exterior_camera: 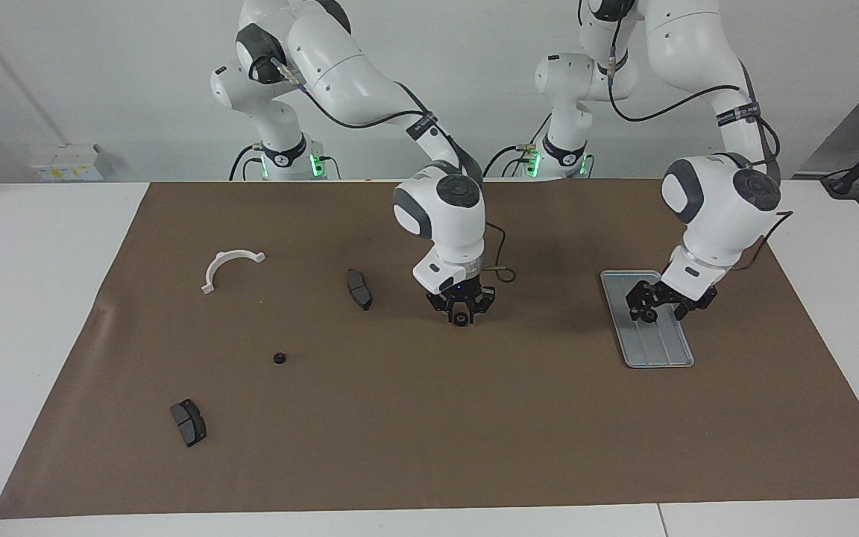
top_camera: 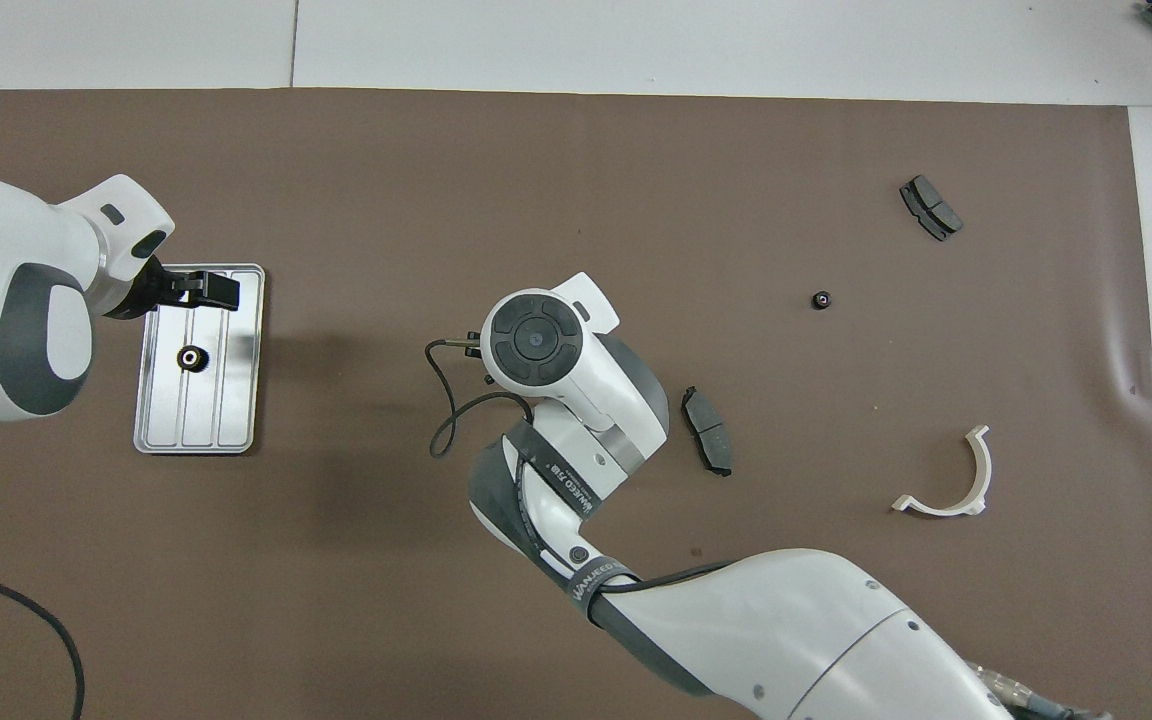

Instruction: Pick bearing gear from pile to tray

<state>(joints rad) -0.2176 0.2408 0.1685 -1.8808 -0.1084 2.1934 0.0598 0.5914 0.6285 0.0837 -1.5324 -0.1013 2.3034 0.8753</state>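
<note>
Gear laid in tray

A small black gear (top_camera: 193,358) is seen lying in the tray (top_camera: 241,400) near the mat's (exterior_camera: 429,447) left-arm end; above it the left gripper (exterior_camera: 661,304) is spread open and empty. Whether the right gripper (exterior_camera: 461,313), low over the mat's middle, grips anything cannot be told.

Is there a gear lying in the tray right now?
Yes, one small black gear lies on the tray, under the left pincer.

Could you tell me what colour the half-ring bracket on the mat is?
The half-ring bracket is white, clearest in the overhead view.
</note>
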